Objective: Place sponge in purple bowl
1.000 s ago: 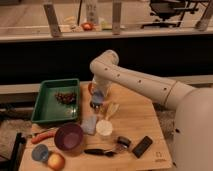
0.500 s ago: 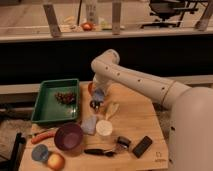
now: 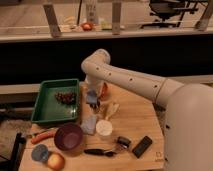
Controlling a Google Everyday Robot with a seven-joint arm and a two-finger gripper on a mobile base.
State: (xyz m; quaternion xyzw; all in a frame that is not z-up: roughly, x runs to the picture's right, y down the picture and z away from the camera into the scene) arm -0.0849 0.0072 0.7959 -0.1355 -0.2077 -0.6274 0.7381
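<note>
My gripper (image 3: 93,102) hangs from the white arm over the table's back middle, just right of the green tray. It is shut on the sponge (image 3: 91,96), a small blue-grey block held above the table top. The purple bowl (image 3: 69,137) stands at the front left, below and left of the gripper, and looks empty. A paler grey-blue cloth-like piece (image 3: 90,124) lies on the table between the gripper and the bowl.
A green tray (image 3: 47,107) with dark fruit sits at the left. An orange-red bowl (image 3: 104,90) is behind the gripper. A white cup (image 3: 104,128), carrot (image 3: 42,136), small blue-grey dish (image 3: 40,152), apple (image 3: 55,161), black utensil (image 3: 100,151) and black block (image 3: 142,146) lie at the front.
The gripper with the sponge has shifted slightly to the left, toward the tray's right edge. Nothing on the table has moved.
</note>
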